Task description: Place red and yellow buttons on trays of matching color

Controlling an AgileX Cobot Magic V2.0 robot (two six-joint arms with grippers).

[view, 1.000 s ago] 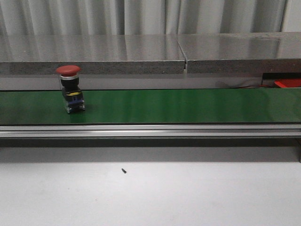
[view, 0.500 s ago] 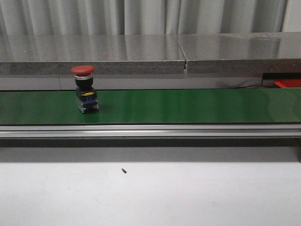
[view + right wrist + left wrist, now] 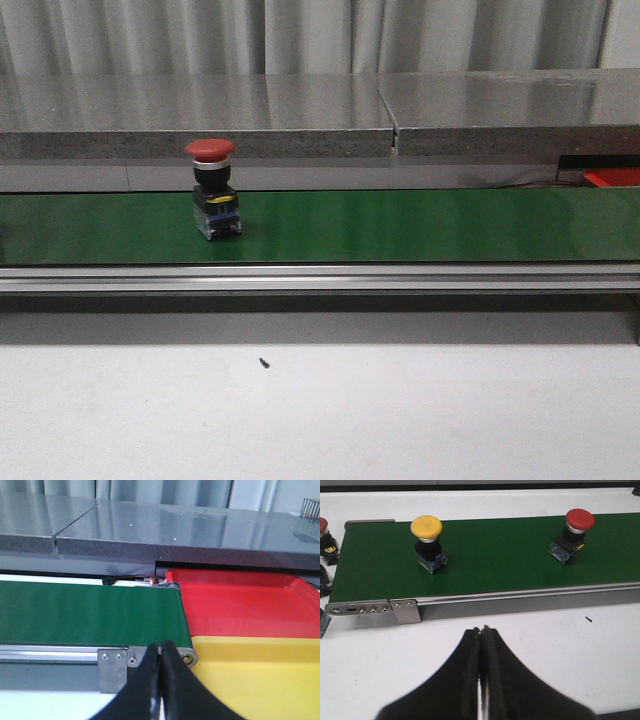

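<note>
While the left gripper moves and the right one waits, both with fingers pressed together on nothing, we judge they are there for pickup off the belt (image 3: 400, 225). Ahead of the left gripper (image 3: 481, 630), a yellow button (image 3: 427, 542) stands upright on the belt, and a red button (image 3: 213, 188) farther along. Ahead of the right gripper (image 3: 160, 647), past the belt's end, sit the red tray (image 3: 240, 607) and, nearer, the yellow tray (image 3: 260, 675); we see nothing in either.
</note>
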